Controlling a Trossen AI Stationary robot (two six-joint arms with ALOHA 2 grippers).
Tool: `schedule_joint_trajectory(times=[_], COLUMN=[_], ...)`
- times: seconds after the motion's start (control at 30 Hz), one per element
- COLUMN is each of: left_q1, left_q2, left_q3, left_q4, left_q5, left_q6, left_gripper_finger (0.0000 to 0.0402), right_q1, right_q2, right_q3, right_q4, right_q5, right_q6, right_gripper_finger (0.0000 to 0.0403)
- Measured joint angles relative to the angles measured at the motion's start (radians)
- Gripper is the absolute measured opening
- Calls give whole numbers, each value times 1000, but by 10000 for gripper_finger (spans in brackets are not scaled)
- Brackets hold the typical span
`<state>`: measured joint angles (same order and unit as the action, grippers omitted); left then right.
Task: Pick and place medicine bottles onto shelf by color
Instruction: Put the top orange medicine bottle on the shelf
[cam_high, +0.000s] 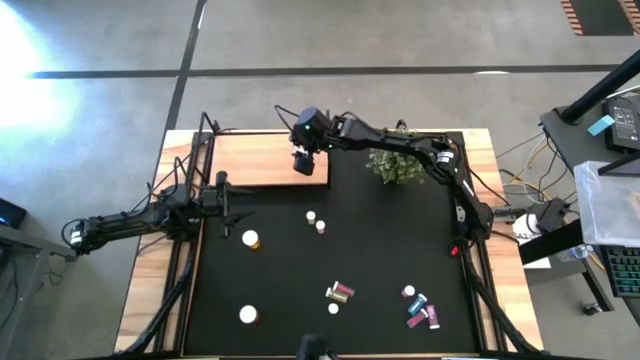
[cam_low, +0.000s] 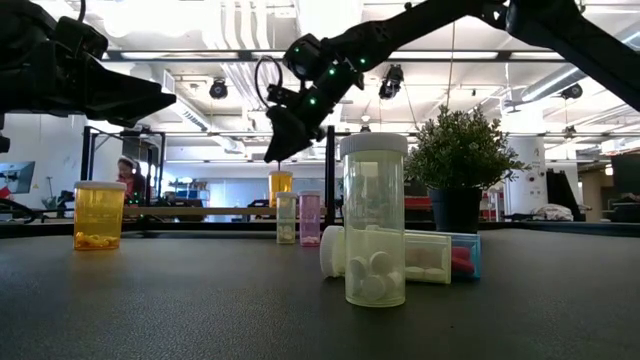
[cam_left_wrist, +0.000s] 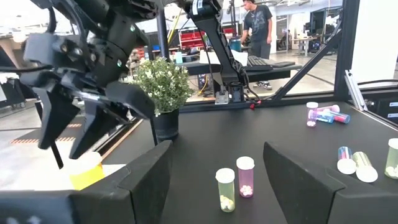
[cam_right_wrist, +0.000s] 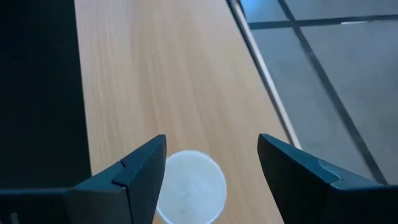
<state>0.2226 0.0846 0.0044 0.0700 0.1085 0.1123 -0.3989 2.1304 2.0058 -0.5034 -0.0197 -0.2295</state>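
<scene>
White-capped bottle (cam_right_wrist: 189, 185) on shelf (cam_right_wrist: 155, 81), half cut off between open right gripper (cam_right_wrist: 211, 165) fingers; left gripper (cam_left_wrist: 217, 168) open.

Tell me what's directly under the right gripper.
Under the open right gripper a white-capped bottle stands on the light-wood shelf. From the left wrist its body looks yellow-orange; its contents can't be seen.

This is a robotics lab or workshop in a big industrial hall. The floor (cam_high: 420, 40) is grey concrete with dark lines. Above are white pipes (cam_low: 240, 25) and ceiling lamps (cam_low: 218, 88). Behind the table (cam_high: 480, 150) stand metal frames (cam_left_wrist: 311, 68), workbenches (cam_left_wrist: 267, 62) with equipment, and a person (cam_left_wrist: 256, 25).
</scene>
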Motion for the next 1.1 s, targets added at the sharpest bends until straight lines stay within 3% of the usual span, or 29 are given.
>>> schedule_joint_trajectory(times=[0.23,0.6,1.1], left_q1=[0,0,0], left_q2=[0,0,0], left_q3=[0,0,0], left_q4=[0,0,0], left_q5=[0,0,0], left_q6=[0,0,0], left_gripper_finger=[235,235,235], right_q1=[23,100,133], right_q2=[0,0,40], right_q3=[77,116,114], right_q4=[-93,-237,-243], right_q5=[6,110,166], right_q6=[219,385,434], right_gripper_finger=[238,230,231])
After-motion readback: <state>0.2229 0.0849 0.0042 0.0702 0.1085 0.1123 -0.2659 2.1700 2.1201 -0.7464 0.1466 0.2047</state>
